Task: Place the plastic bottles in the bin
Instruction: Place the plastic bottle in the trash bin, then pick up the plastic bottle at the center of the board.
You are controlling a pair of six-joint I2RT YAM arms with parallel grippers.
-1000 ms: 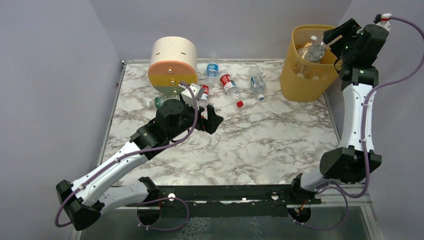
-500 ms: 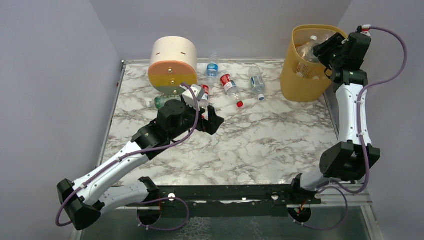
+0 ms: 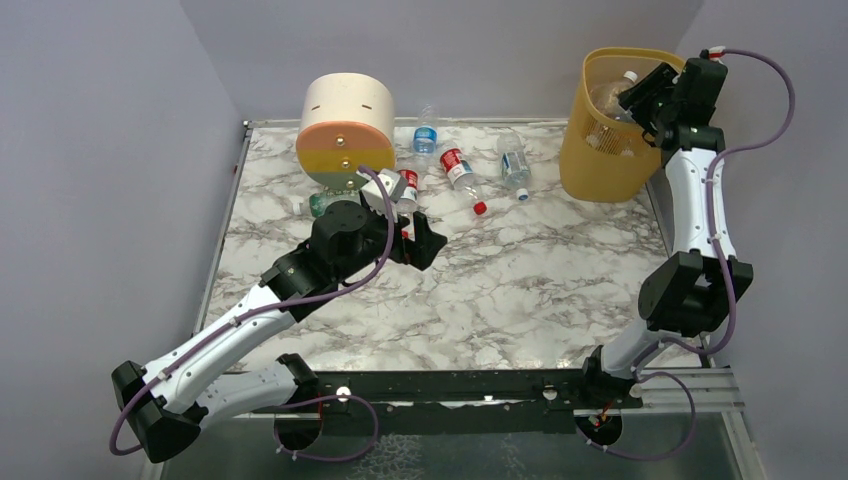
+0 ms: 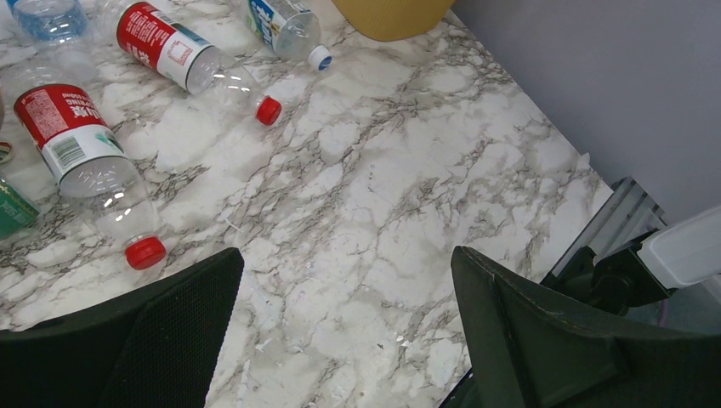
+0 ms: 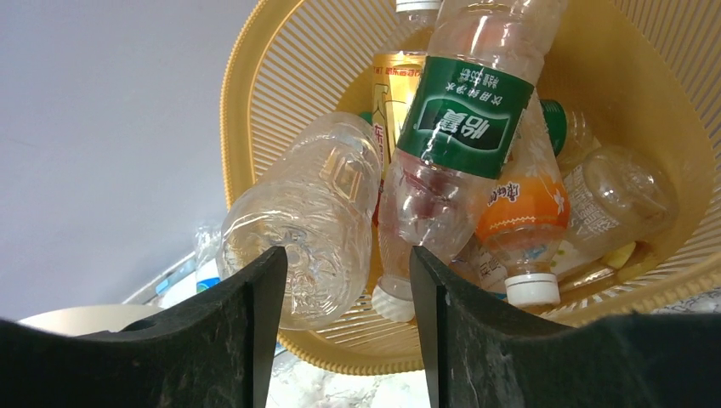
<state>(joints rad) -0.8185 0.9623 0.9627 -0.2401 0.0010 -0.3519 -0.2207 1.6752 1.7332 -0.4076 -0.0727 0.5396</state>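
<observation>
right gripper (image 5: pixel 347 255): half open, empty, over bin (image 5: pixel 281 102) holding several bottles (image 5: pixel 459 119) | left gripper (image 4: pixel 344 255): open, empty, beside bottles on table (image 4: pixel 408 170) | risk: we may nudge a bottle rolling, or bump the bin

bin (image 5: pixel 272 110): translucent yellow-orange, ribbed, recorded ahead of black right gripper (image 5: pixel 344 259) | green-labelled bottle (image 5: pixel 463 127): clear, white lettering, noted just ahead of it | orange-labelled bottle (image 5: pixel 520 204): orange-and-white band, noted ahead-right | table (image 4: pixel 400 178): white marble, grey veining, recorded beneath black left gripper (image 4: pixel 344 255) | red-labelled bottles (image 4: pixel 161 47): clear bodies, red caps, noted ahead-left
</observation>
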